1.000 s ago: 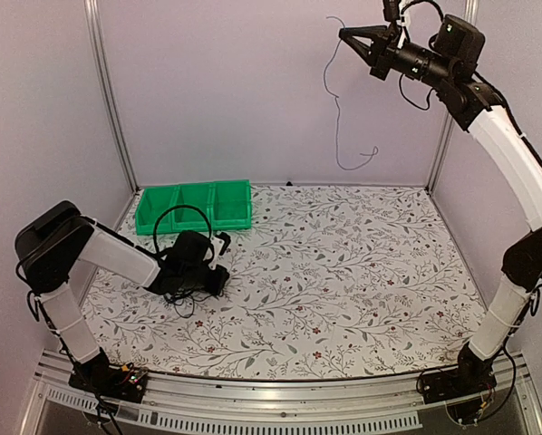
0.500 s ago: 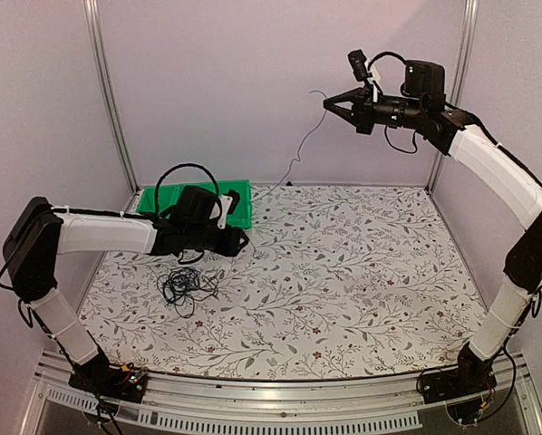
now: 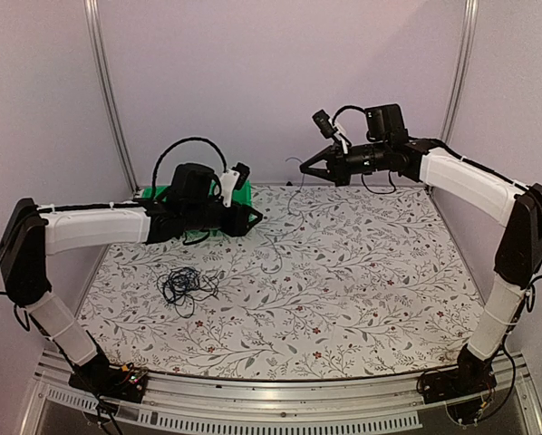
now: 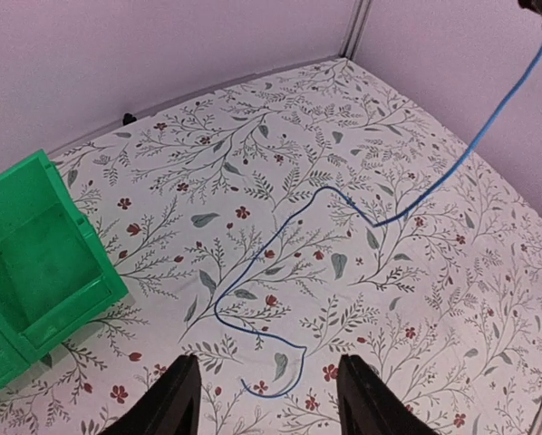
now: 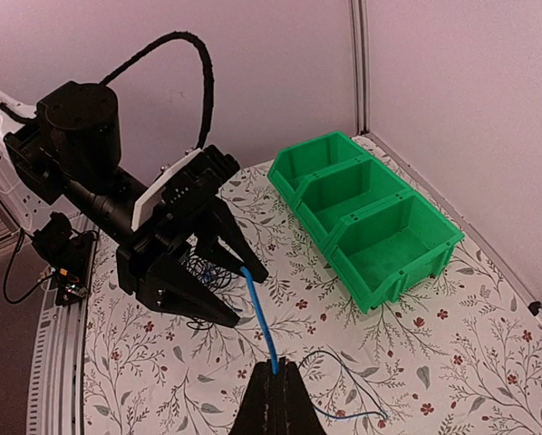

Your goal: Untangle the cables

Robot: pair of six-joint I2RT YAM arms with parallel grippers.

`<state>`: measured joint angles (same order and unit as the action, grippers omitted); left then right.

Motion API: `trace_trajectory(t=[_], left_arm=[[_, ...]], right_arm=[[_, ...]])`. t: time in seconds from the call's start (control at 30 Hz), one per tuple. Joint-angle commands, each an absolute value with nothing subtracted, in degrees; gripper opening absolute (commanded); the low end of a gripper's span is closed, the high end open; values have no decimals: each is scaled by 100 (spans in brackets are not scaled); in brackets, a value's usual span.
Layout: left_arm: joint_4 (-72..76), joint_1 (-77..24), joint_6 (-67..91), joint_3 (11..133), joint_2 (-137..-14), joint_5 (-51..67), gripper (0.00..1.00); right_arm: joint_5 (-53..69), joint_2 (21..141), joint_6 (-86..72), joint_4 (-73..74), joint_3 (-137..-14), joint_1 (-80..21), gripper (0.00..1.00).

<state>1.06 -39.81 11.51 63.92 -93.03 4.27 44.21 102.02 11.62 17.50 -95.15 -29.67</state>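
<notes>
A wiry bundle of thin dark cables (image 3: pixel 188 285) lies on the flowered table at the left. My right gripper (image 3: pixel 301 170) hangs above the back middle, shut on one thin blue-looking cable (image 5: pixel 259 318). That cable runs down from it and snakes loosely across the table (image 4: pixel 377 221). My left gripper (image 3: pixel 253 220) hovers open just left of that strand with nothing between its fingers (image 4: pixel 176 403). In the right wrist view the left gripper (image 5: pixel 249 299) stands half open behind the held cable, with the bundle (image 5: pixel 198 267) partly hidden behind it.
A green three-compartment bin (image 5: pixel 371 208) stands at the back left, mostly hidden by the left arm in the top view (image 3: pixel 159 193). Purple walls and metal posts (image 3: pixel 108 91) close in the table (image 3: pixel 371 290) on three sides.
The left gripper let go of the bundle, opened, rose and reached right toward the back middle. The right arm came down from high up, bringing the single cable's lower part onto the table.
</notes>
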Motion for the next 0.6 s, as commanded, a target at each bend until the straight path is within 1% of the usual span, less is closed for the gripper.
trace_trajectory(t=[0.0, 0.13, 0.33, 0.5, 0.57], left_arm=[[727, -4078, 593, 6211, -9516, 1263, 49], [1024, -4017, 341, 6437, -10059, 1521, 46], [1310, -3977, 393, 7130, -10841, 1792, 45], [1777, -3962, 750, 7220, -11120, 2119, 42], [2055, -3972, 918, 7164, -11167, 2082, 41]], right_arm=[[4641, 10223, 1082, 1644, -9601, -3045, 0], [4711, 10206, 926, 1643, -9823, -3067, 0], [4839, 10166, 729, 1652, -9958, -3111, 0], [4832, 10136, 557, 1528, -10007, -3146, 0], [4813, 10137, 507, 1516, -10104, -3147, 0]])
